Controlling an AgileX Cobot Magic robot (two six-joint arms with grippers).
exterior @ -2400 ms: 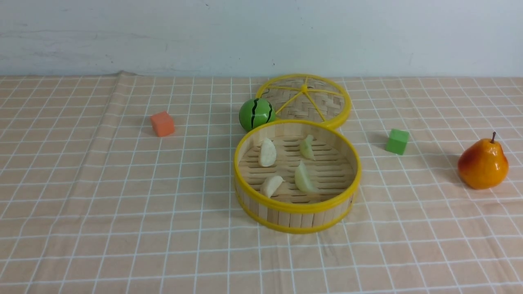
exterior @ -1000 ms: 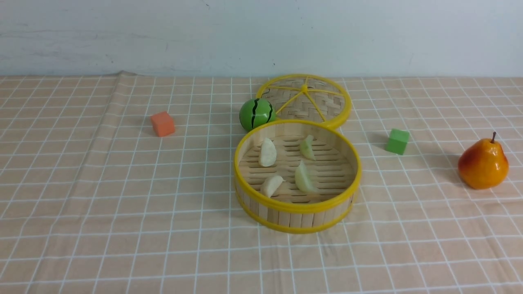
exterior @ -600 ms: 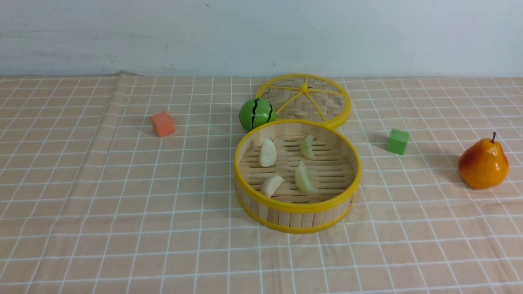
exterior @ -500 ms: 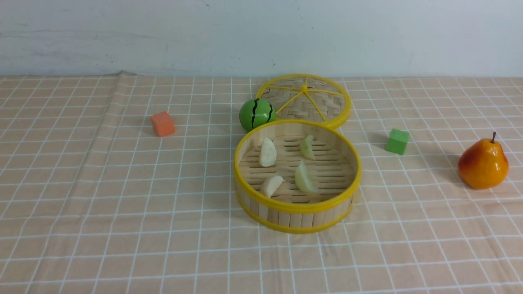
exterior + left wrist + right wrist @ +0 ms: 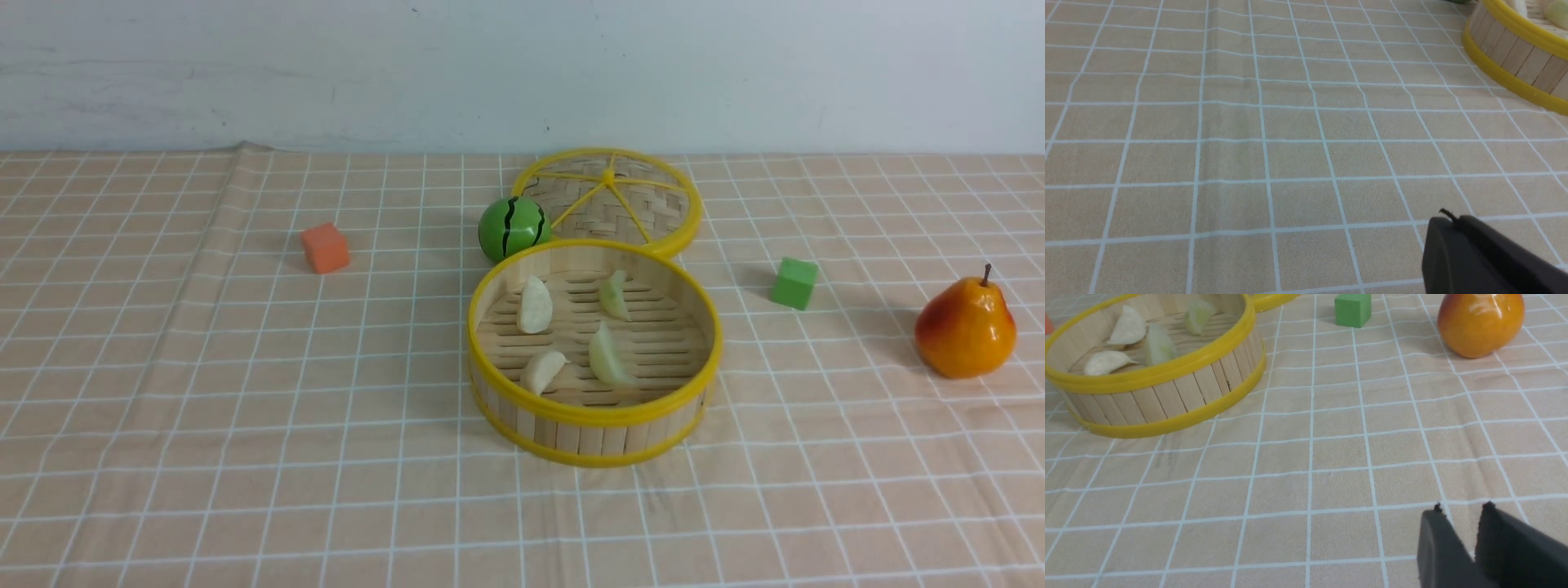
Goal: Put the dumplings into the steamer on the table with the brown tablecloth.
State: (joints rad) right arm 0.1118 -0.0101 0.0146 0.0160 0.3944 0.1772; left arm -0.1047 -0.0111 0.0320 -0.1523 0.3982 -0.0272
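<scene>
Hovering over cloth, right end effector (image 5: 1459, 508) nearly closed, empty.

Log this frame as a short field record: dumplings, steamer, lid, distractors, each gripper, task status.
dumplings: four, all inside the steamer; two cream-white, two pale greenish
steamer: open, on the brown tablecloth
lid: flat on the cloth behind the steamer
distractors: watermelon ball, orange cube, green cube, pear
left gripper: over bare cloth, holds nothing, fingers together
right gripper: over bare cloth, holds nothing, narrow gap at the tips
task status: looks complete
</scene>
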